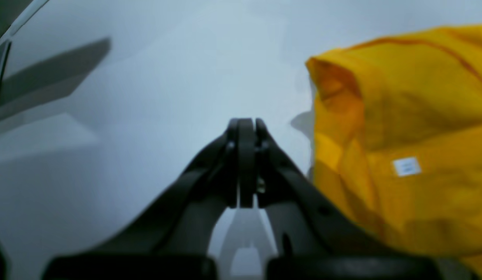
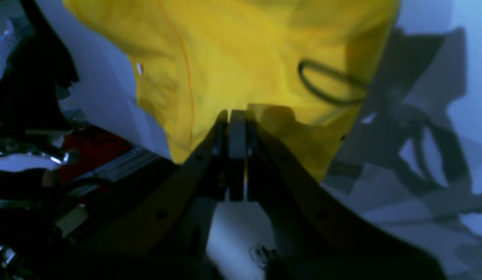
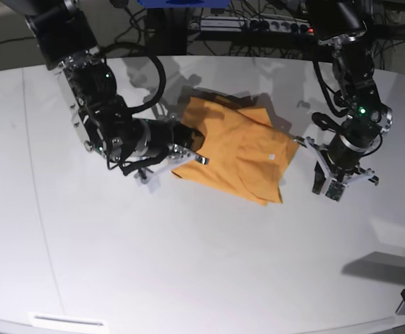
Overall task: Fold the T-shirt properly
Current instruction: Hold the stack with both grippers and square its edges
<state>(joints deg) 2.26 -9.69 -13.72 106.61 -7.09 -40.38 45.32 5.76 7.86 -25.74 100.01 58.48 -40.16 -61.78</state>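
Right hand [image 2: 237, 116] first: its fingers are pressed flat together with nothing visibly between them, and the tip sits right at the near edge of the T-shirt [image 3: 234, 149]. From above that hand looks tucked against the shirt's edge, though whether it touches the cloth I can't tell. Across the way, the left hand [image 1: 245, 123] is also pressed together and empty, hanging just beside the shirt's other side over bare worktop [image 3: 188, 264]. The shirt itself lies bunched in the middle, its white tag [image 1: 406, 167] showing. The danger, I'd say: a closed hand pushing in would shove and crumple the cloth, not lift it, and the dark loop [image 2: 328, 83] near the collar could snag a fingertip.
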